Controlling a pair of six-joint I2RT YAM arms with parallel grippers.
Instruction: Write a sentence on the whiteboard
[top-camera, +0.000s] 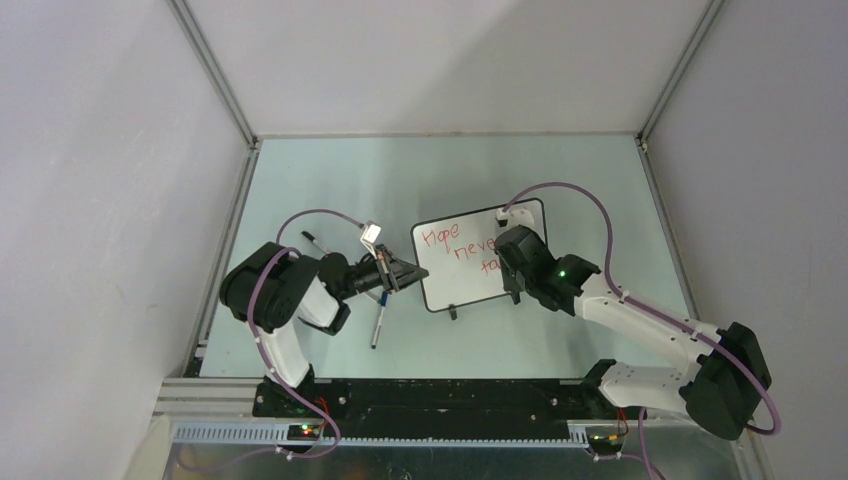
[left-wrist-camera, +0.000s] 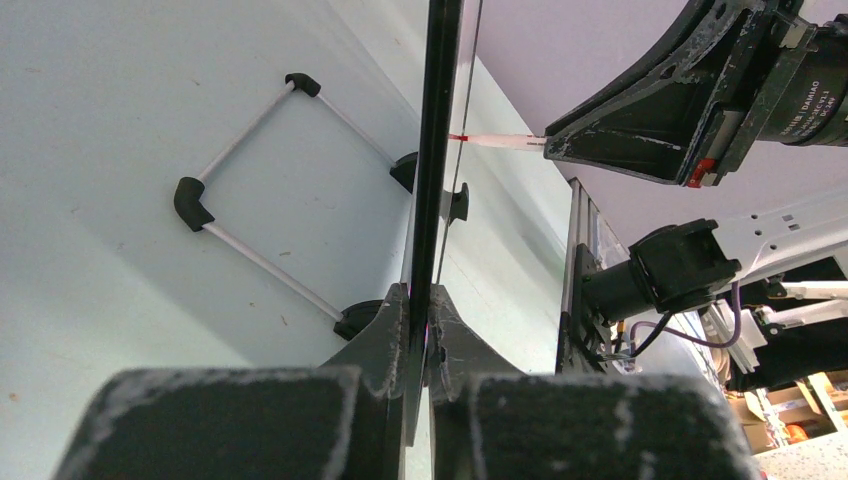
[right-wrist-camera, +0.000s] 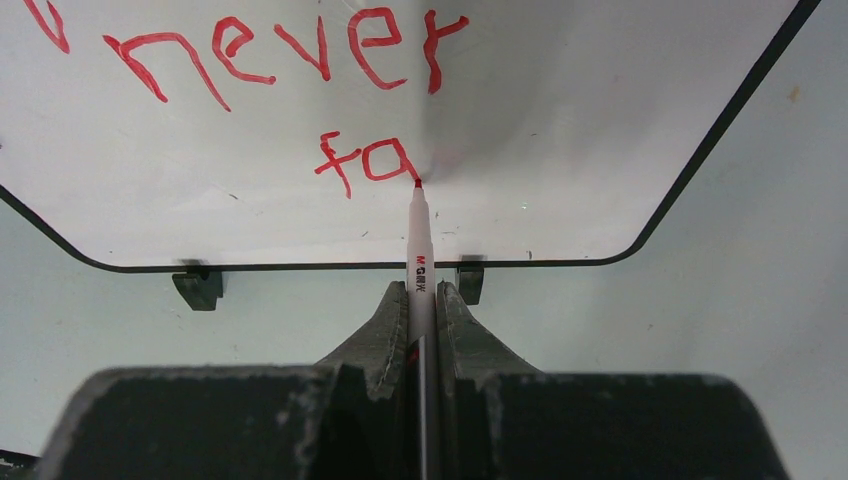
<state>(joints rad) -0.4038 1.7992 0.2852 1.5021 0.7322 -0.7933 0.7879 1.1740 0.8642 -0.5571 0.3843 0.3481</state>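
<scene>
My right gripper (right-wrist-camera: 420, 300) is clamping a white marker (right-wrist-camera: 418, 235), jaws pressing its barrel from both sides, and the red tip is touching the whiteboard (right-wrist-camera: 580, 120) at the foot of the last letter. The sentence (right-wrist-camera: 290, 55) is showing in thin red handwriting, stepping down to the right: "Hope" at the upper left, "never" below it, and "fa" lower again, where the tip is resting. The board is looking glossy white with a thin black frame and rounded corners, standing on two small black feet (right-wrist-camera: 198, 287) near the middle of the pale green table (top-camera: 330, 180). My left gripper (left-wrist-camera: 420, 310) is pinching the board's left edge, jaws closed on the frame.
</scene>
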